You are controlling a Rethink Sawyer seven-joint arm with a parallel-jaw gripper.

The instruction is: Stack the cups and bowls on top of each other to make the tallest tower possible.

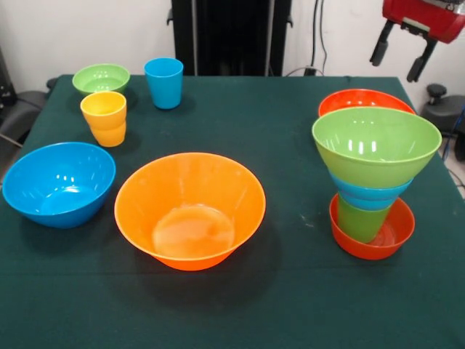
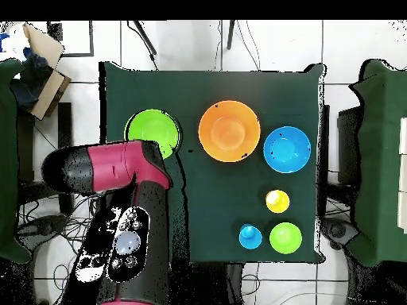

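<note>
The tower stands at the right in the front view: a small red-orange bowl (image 1: 389, 236) lowest, a green cup (image 1: 360, 219) in it, a blue bowl (image 1: 367, 196), and a wide green bowl (image 1: 375, 145) on top, which also shows in the overhead view (image 2: 153, 133). My gripper (image 1: 399, 58) hangs open and empty above and behind the tower. A large orange bowl (image 1: 190, 209) sits at the centre and a blue bowl (image 1: 59, 183) at the left. A yellow-orange cup (image 1: 104, 116), a blue cup (image 1: 164, 82) and a small green bowl (image 1: 101, 78) stand at the far left.
A red bowl (image 1: 360, 99) lies just behind the tower. The table has a dark green cloth (image 1: 290, 298). In the overhead view the red and black arm (image 2: 119, 206) reaches over the table's left edge beside the tower and hides the gripper.
</note>
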